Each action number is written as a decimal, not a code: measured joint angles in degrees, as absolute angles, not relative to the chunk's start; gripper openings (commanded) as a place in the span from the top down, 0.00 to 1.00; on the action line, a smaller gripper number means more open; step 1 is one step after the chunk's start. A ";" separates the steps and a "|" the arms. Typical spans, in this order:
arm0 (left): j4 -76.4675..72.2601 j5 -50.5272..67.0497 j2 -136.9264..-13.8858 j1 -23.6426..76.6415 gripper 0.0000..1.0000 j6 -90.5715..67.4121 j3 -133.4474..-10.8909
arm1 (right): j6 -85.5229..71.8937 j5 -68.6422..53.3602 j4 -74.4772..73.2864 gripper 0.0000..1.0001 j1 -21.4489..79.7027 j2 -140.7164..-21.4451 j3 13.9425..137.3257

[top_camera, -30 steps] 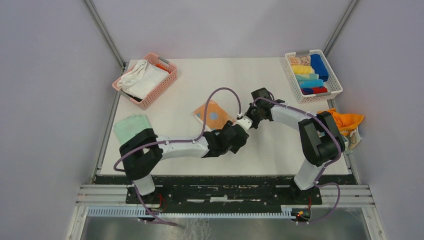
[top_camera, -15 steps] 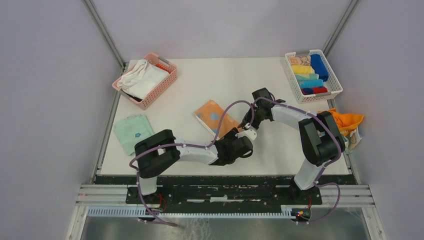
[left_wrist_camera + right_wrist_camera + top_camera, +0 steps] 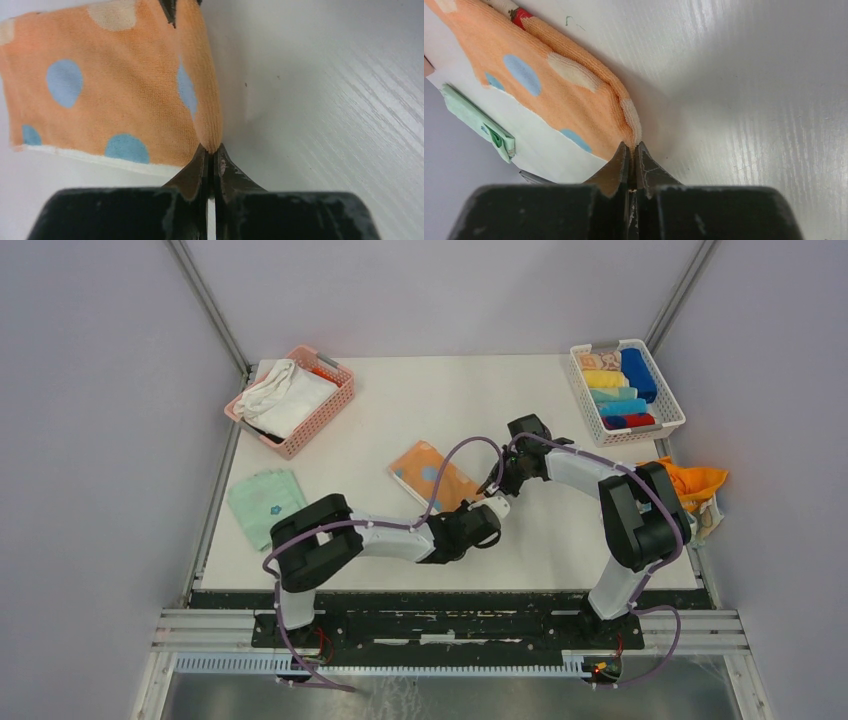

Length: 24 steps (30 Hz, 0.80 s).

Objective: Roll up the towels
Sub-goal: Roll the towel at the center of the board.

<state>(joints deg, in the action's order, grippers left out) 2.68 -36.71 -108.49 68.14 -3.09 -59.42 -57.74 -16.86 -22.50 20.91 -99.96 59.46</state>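
An orange towel with blue and cream dots lies flat at mid-table, its right edge folded up into a ridge. My left gripper is shut on the near end of that ridge; in the left wrist view the fold runs straight into the closed tips. My right gripper pinches the same edge farther back. Its wrist view shows the towel ending between the nearly closed tips. A folded mint-green towel lies flat at the left.
A pink basket at the back left holds a white cloth. A white basket at the back right holds several rolled towels. An orange cloth hangs off the table's right edge.
My left gripper has come down to the near end of the orange towel's edge and shut on it. The right gripper has stayed at the towel's edge.
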 measured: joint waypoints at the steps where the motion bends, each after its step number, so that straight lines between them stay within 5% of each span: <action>1: 2.90 -33.80 -108.05 67.09 0.97 -3.16 -59.42 | -57.21 -17.12 -22.24 0.82 20.78 -99.96 59.46; 12: 2.55 7.66 -105.27 44.80 0.97 -15.25 -59.48 | -52.75 -20.56 -14.70 0.55 17.72 -96.42 57.08; 24: -4.54 34.65 -112.90 33.30 0.97 -34.52 -60.25 | -52.40 -26.20 0.97 0.58 15.86 -95.00 47.09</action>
